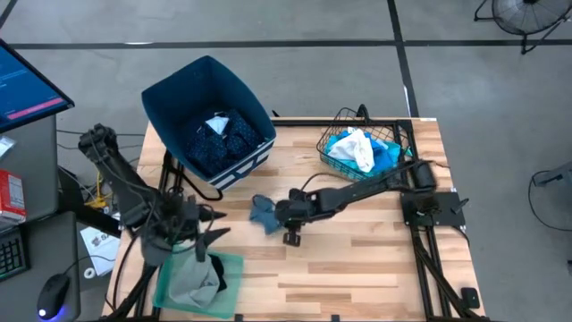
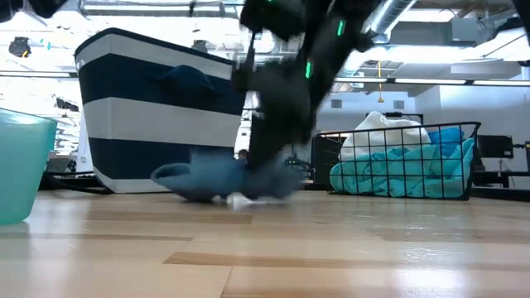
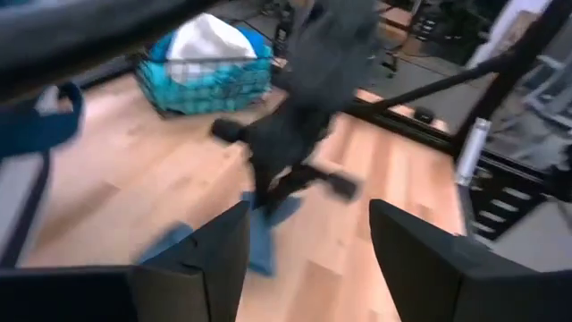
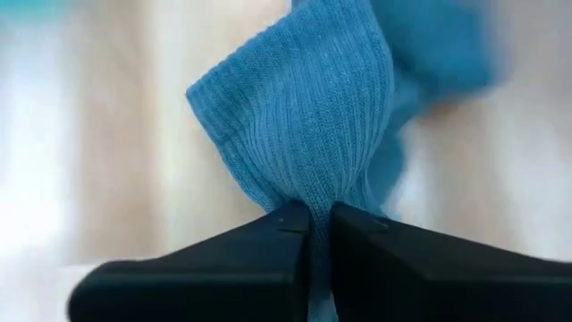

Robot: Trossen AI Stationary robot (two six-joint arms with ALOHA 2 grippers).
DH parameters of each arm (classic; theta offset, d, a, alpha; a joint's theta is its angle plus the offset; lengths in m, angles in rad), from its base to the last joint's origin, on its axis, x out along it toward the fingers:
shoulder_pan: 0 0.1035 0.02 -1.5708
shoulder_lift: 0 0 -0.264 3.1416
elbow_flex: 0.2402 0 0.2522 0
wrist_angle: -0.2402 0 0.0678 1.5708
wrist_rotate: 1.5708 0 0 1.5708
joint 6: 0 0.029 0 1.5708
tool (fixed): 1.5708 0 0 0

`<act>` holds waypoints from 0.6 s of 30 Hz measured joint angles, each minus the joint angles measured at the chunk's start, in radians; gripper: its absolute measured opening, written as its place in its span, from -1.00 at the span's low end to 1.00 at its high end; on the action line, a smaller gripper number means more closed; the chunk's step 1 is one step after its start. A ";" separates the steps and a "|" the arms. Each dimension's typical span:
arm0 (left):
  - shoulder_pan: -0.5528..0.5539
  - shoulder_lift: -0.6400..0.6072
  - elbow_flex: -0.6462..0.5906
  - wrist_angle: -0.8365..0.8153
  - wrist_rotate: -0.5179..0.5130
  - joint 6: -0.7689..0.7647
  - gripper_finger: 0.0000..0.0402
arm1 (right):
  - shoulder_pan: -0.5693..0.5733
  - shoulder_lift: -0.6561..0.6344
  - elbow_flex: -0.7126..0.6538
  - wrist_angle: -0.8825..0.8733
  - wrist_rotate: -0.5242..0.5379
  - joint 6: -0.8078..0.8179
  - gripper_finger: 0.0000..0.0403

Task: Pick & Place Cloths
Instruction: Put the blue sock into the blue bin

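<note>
A blue ribbed cloth [image 1: 263, 214] lies bunched on the table's middle, also in the low view [image 2: 217, 179]. My right gripper [image 1: 279, 215] reaches in from the table's right and is shut on it [image 4: 311, 219]. My left gripper [image 1: 216, 225] is open and touches nothing; it hovers near the table's left edge, above the green tray [image 1: 234, 266]. Its wrist view [image 3: 308, 246] looks toward the right arm. A grey cloth [image 1: 192, 277] with a black one lies on the tray. Dotted navy and white cloths [image 1: 217, 131] lie in the bin. Turquoise and white cloths [image 1: 359, 149] fill the wire basket. My right gripper pinches a gathered fold of the blue cloth [image 4: 313, 174] between its two fingers [image 4: 268, 234]. It comes slanting down from the table's right side. The rest of the cloth [image 2: 186, 178] rests slack on the table toward the left.
The dark blue bin [image 1: 179, 94] stands tilted at the far left. The black wire basket [image 1: 400, 134] sits at the far right corner. Bare wood [image 1: 357, 259] spreads across the near middle and right. A desk with a monitor [image 1: 22, 89] stands left of the table.
</note>
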 joint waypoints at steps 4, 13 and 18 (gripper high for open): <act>0.093 0.022 0.000 0.044 0.044 0.147 0.15 | 0.001 -0.156 0.007 -0.006 0.004 0.000 -0.97; 0.306 0.089 0.000 0.341 0.256 0.617 0.41 | 0.008 -0.343 0.006 -0.010 0.068 0.020 -0.98; 0.398 0.141 0.000 0.477 0.331 0.786 0.44 | 0.009 -0.347 0.006 -0.008 0.083 0.050 -0.99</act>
